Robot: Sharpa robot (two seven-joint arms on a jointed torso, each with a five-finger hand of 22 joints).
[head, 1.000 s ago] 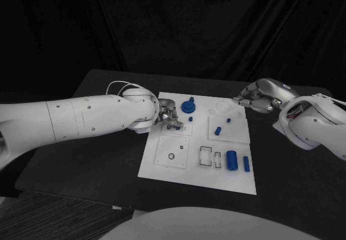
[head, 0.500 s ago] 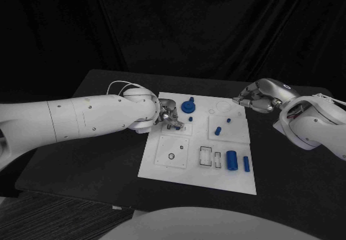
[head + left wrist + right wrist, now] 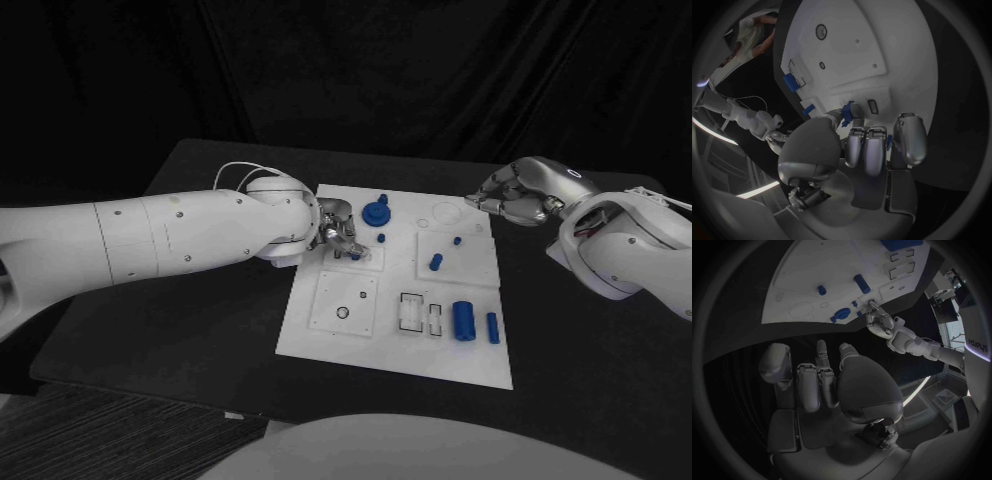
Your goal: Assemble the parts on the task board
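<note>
- The head camera looks down from high up at the whole black table (image 3: 173, 330). The task board (image 3: 404, 345) sits in the middle.
- The left wrist camera sits close behind the left hand (image 3: 873, 150), facing the board.
- The right wrist camera sits behind the right hand (image 3: 817, 380), farther off.
- All three share the board; its big blue part (image 3: 376, 212) lies toward 4 o'clock.

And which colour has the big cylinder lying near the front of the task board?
Blue. The big cylinder shows best in the head view, on the white task board.
</note>
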